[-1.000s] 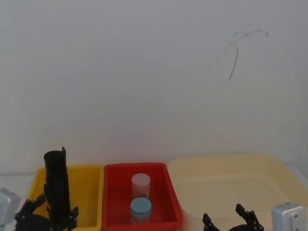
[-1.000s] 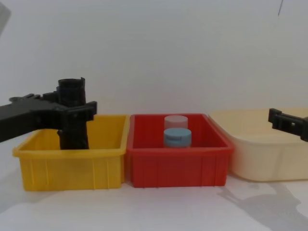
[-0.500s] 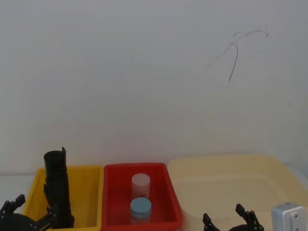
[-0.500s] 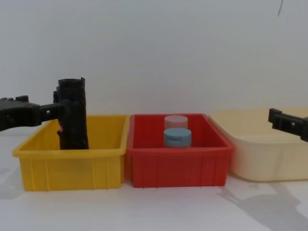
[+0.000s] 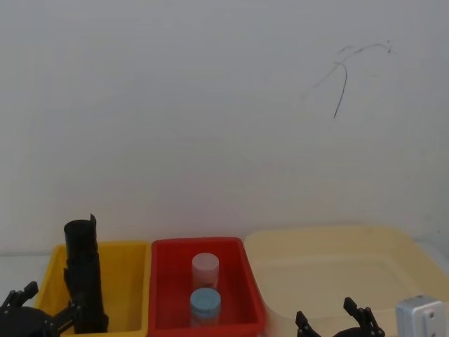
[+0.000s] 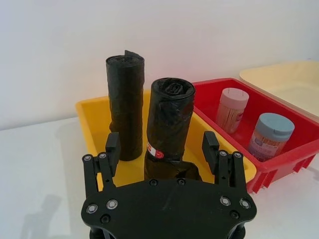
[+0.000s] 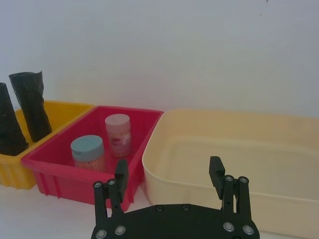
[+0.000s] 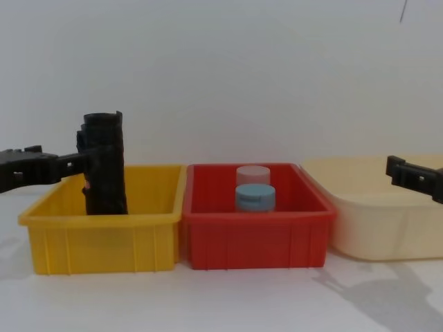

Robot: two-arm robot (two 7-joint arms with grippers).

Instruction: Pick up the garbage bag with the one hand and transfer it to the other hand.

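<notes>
Backing away from the yellow bin [image 6: 94,127], the left gripper [image 6: 161,143] now hangs just in front of it with its fingers spread wide and nothing between them. A second ago those fingers were closed in around the garbage bag [image 6: 169,122] at mid-height, and the bag did not come away with them. By my reading the pick-up has not taken: the hold was let go, and a fresh approach is needed before any hand-over can start.

The garbage bag stands upright at the near side of the yellow bin, lined up with the gap between the spread fingers but apart from them. It is a matte black, wrinkled roll with its top end puckered inward and a small red and white tag low on its side. Just behind it stands the second roll [image 6: 125,107], alike but with a loose flap sticking up at its top; whether the two touch I cannot tell.

Farther across, the red bin [image 6: 284,162] holds a pink-capped jar [image 6: 232,107] and a blue-capped jar [image 6: 269,137]. Beyond that, the right gripper [image 7: 168,170] hovers before the cream tub [image 7: 289,209], likewise released and empty, well apart from the bag
</notes>
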